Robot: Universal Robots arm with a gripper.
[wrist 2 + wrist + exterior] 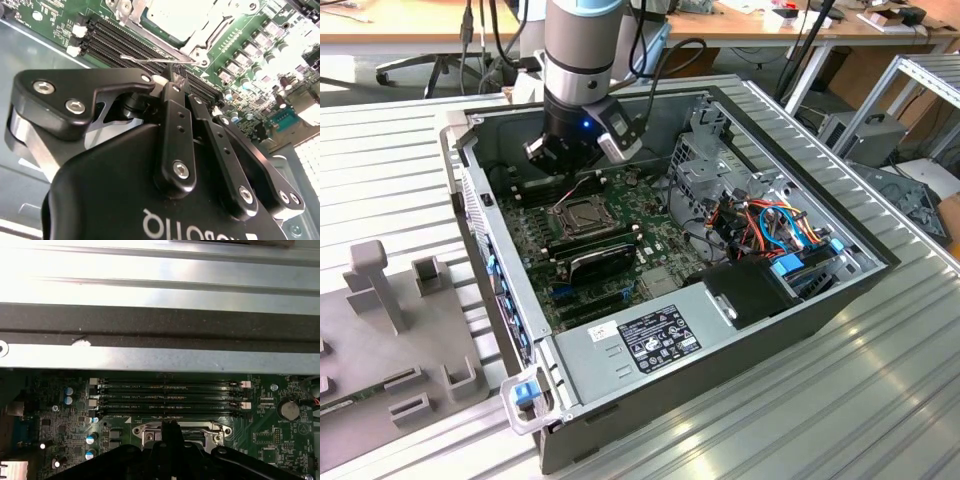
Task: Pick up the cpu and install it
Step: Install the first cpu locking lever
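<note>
The open case [790,330] lies on the ribbed tabletop [400,160], with the board [660,250] inside. The arm hangs over the socket [582,214], near the case's far wall. The tool [176,71] looks pinched closed, holding nothing visible. To do this well, keep square above the socket. A pale metal square, likely the cpu [172,17], already sits inside the frame.

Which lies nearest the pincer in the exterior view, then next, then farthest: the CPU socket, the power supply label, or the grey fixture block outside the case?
1. CPU socket: on the motherboard, just below the pincer.
2. Power supply label: at the case's near edge, well below the socket.
3. Grey fixture block: outside the case, at the exterior view's left, farthest.
</note>
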